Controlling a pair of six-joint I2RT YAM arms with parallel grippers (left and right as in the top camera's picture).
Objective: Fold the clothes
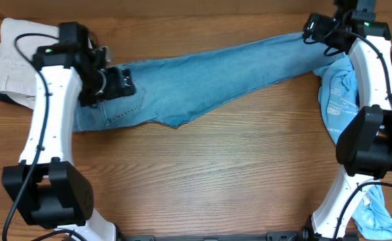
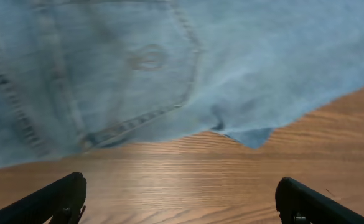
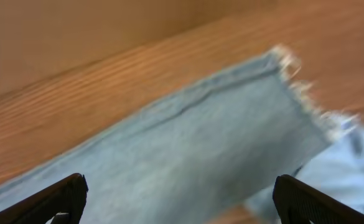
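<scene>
The light blue jeans [image 1: 202, 77] lie stretched across the far half of the table, waist at the left, leg end at the far right. My left gripper [image 1: 118, 80] hovers over the waist and pocket area. In the left wrist view it is open and empty [image 2: 180, 199] above bare wood, just in front of a stitched back pocket [image 2: 126, 68]. My right gripper [image 1: 319, 30] is over the leg end. In the right wrist view it is open [image 3: 180, 202] above the denim, near the frayed hem [image 3: 306, 93].
Beige trousers [image 1: 18, 57] lie at the far left corner. A brighter cyan T-shirt with white print [image 1: 340, 97] lies at the right edge beside the leg end, with more of it [image 1: 373, 211] near the right arm's base. Bare wood fills the near half.
</scene>
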